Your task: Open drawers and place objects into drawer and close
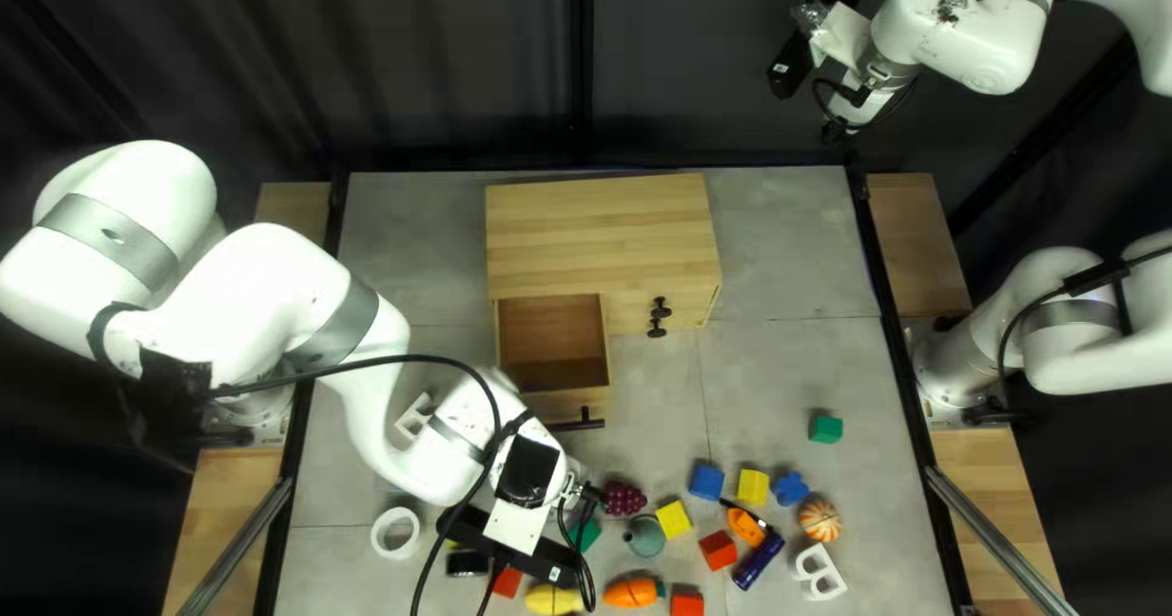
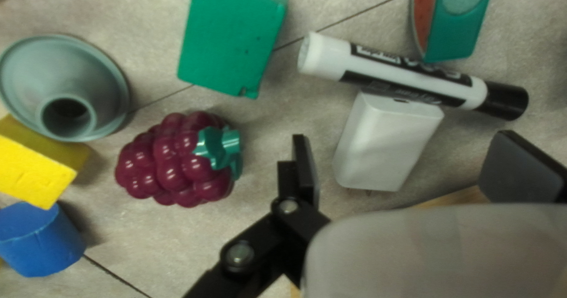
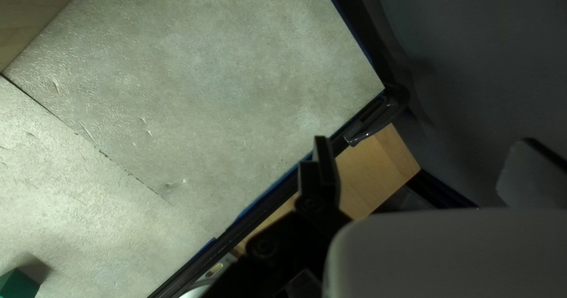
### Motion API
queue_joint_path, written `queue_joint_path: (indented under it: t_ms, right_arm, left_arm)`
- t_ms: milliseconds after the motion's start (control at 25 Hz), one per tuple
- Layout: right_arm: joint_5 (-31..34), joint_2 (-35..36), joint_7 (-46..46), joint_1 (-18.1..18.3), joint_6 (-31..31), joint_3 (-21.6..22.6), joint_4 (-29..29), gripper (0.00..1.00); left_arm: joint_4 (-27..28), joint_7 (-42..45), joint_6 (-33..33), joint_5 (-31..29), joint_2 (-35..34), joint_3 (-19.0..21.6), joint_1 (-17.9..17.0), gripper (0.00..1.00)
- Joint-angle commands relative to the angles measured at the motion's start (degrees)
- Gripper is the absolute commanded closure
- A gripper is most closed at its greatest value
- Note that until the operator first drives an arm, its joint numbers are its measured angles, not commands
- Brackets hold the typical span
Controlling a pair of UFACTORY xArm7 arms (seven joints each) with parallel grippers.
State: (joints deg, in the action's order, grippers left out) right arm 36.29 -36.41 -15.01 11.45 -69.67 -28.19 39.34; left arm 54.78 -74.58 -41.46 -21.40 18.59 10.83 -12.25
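Plainly, the wooden cabinet [image 1: 598, 231] is pale, blond and finely grained, with black knobs [image 1: 659, 315] on its front. Its left-hand drawer [image 1: 552, 341] stands pulled out from that front, showing a warmer brown inside and a black handle [image 1: 574, 422] below its front edge. The left gripper [image 1: 543, 558] hangs in front of the cabinet, jaws released and well spread; in its wrist view a smooth white block [image 2: 387, 141] lies ahead, between the fingers but ungrasped, with a white, black-capped marker [image 2: 413, 76] beside it. Also in front of the cabinet lie glossy purple grapes [image 2: 174, 159] with a teal stem, a grey-green funnel-like piece [image 2: 65, 88], a chipped green block [image 2: 233, 35], and, farther right, a striped orange ball [image 1: 821, 520]. The right gripper [image 1: 800, 54] is raised beyond the cabinet's far right corner, its jaws also parted, holding nothing.
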Motion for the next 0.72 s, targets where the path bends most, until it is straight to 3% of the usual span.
queue_joint_path:
  t_ms: [40, 240, 600, 680, 720]
  right_arm:
    - [0.0, 0.0, 0.0, 0.0, 0.0, 0.0, 0.0, 0.0]
    - [0.0, 0.0, 0.0, 0.0, 0.0, 0.0, 0.0, 0.0]
    - [0.0, 0.0, 0.0, 0.0, 0.0, 0.0, 0.0, 0.0]
    - [0.0, 0.0, 0.0, 0.0, 0.0, 0.0, 0.0, 0.0]
    - [0.0, 0.0, 0.0, 0.0, 0.0, 0.0, 0.0, 0.0]
  left_arm:
    - [0.5, 1.4, -0.5, -1.3, 0.6, -0.3, -1.0, 0.01]
    - [4.4, 2.6, -4.1, -0.6, 3.6, -0.4, -1.7, 0.0]
    - [6.9, 4.0, -8.0, -0.5, 5.0, -1.0, -2.1, 0.07]
    - [6.6, 4.6, -7.9, -1.0, 4.8, -1.2, -2.3, 0.13]
    - [6.4, 5.0, -7.6, -1.4, 4.6, -1.4, -2.4, 0.22]
